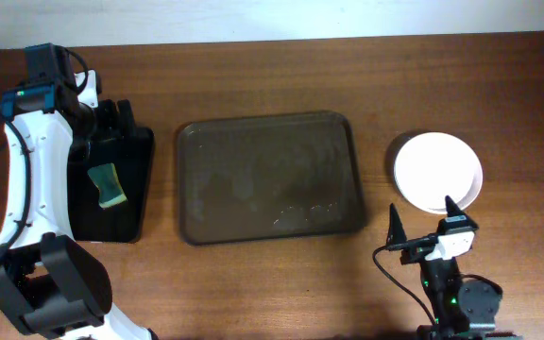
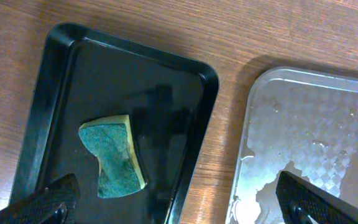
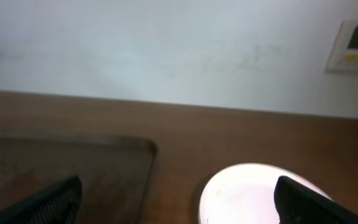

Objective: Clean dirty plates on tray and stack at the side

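Black tray (image 2: 55,74) holds a sponge (image 2: 114,158), brown tray (image 1: 253,170) water (image 2: 272,180); left tool (image 2: 179,208), right tool (image 3: 182,202) gape.

- Table (image 1: 272,293): brown wood-grain surface, smooth, low sheen; solid wood or laminate cannot be told.
- Tray (image 1: 253,151): dark brown, hard, plastic-looking. Its floor has a fine checkered texture and a wet film with droplets, and it shines pale in the left wrist view.
- Black tray (image 1: 138,189), left of the tray: smooth, glossy, plastic-looking; its floor mirrors dark shapes.
- Sponge (image 1: 110,186), on the black tray left of the tray: rough green scouring fibre on top, soft yellow foam beneath.
- Plates (image 1: 437,170), right of the tray: top face white, smooth, faintly glossy; ceramic or plastic cannot be told.
- Wall (image 3: 166,50), behind the tray: pale, plain, matt.
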